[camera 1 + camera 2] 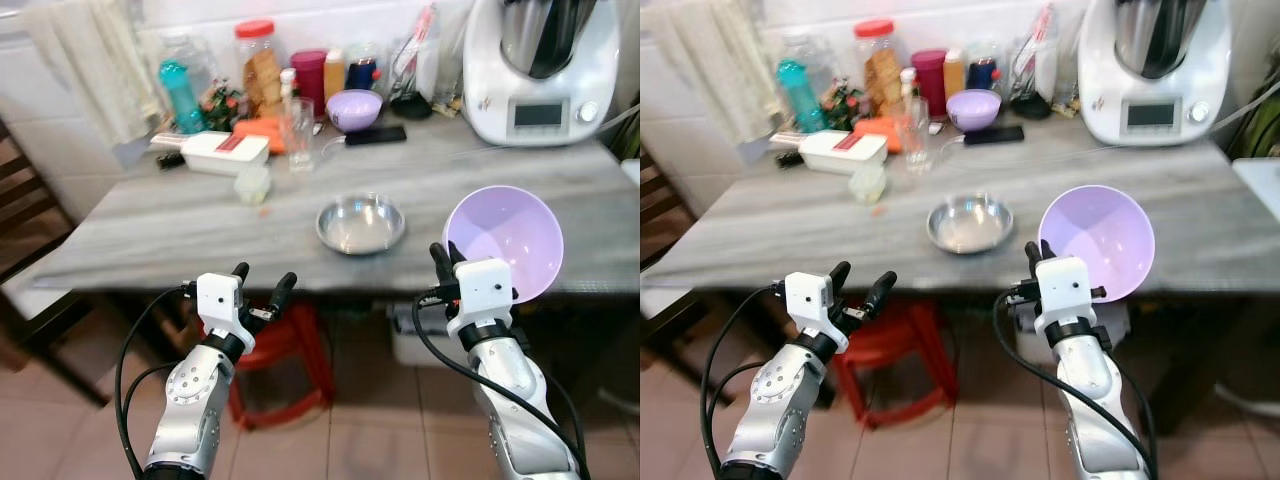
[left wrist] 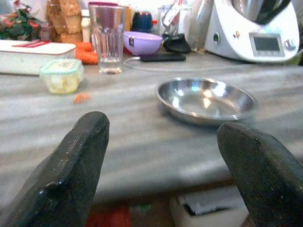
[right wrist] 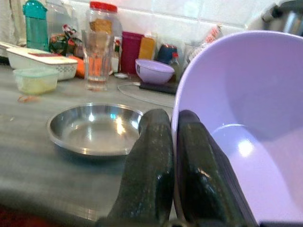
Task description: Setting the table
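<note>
Two bowls and one dish before you; the big bowl is already in hand.

You stand at the table, largest thing here; the big bowl tilts above its near edge, rim pinched between the right gripper fingers. It looks light, stiff, slick plastic, so keep that rim hold firm. The steel dish lies mid-table. Your left gripper hovers spread wide, empty.
</note>
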Robot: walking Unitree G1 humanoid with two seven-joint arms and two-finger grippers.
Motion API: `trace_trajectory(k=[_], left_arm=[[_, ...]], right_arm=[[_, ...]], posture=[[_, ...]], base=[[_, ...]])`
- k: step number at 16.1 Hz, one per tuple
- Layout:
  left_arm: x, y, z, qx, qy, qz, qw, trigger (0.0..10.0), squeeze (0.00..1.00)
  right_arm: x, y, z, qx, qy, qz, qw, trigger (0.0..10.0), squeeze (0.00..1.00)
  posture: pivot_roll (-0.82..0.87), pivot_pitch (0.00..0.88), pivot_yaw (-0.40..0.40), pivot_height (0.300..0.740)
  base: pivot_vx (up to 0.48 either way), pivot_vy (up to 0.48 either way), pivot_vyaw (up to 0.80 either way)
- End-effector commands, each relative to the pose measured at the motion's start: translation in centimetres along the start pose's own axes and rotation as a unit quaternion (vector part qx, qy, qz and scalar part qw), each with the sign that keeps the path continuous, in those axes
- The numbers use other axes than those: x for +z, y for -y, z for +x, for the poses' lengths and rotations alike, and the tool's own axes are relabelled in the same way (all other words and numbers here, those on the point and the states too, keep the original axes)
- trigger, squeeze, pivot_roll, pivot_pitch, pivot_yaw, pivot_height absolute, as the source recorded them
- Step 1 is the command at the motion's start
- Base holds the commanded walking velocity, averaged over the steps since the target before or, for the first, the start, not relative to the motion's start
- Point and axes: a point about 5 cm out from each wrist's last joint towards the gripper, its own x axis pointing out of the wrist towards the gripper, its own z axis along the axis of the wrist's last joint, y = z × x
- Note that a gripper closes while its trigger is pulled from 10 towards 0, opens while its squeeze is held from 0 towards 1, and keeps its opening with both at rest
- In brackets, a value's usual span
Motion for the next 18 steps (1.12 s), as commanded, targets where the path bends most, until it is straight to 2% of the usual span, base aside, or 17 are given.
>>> trace_trajectory(k=[1, 6, 15, 17, 18], left_arm=[[0.2, -1.1, -0.4, 0.012, -0.005, 0.009, 1.000, 10.0, 0.00], [0.8, -0.8, -0.2, 0.017, 0.009, 0.004, 1.000, 10.0, 0.00], [0.7, -0.7, -1.7, 0.004, 0.010, 0.016, 1.000, 10.0, 0.00], [0.7, -0.5, -1.8, -0.009, 0.011, 0.018, 1.000, 10.0, 0.00], [0.7, -0.3, -1.8, -0.018, 0.010, 0.018, 1.000, 10.0, 0.00]], right_arm=[[0.6, -0.9, 0.4, 0.012, 0.013, 0.010, 1.000, 10.0, 0.00], [1.1, -1.4, 0.5, 0.033, 0.025, 0.000, 0.999, 10.0, 0.00], [1.2, -1.8, 0.3, 0.052, 0.028, 0.006, 0.998, 10.0, 0.00], [1.3, -2.1, 0.2, 0.071, 0.034, 0.010, 0.997, 10.0, 0.00], [1.4, -2.2, 0.2, 0.085, 0.041, -0.002, 0.996, 10.0, 0.00]], posture=[[-0.08, 0.000, 0.100, 0.740], [-0.08, 0.000, 0.098, 0.740], [-0.07, 0.003, 0.091, 0.740], [-0.07, 0.005, 0.091, 0.740], [-0.07, 0.006, 0.090, 0.740]], base=[[0.480, 0.000, 0.00], [0.429, 0.000, 0.12], [0.000, 0.000, 0.57], [0.000, 0.000, 0.00], [0.000, 0.000, 0.00]])
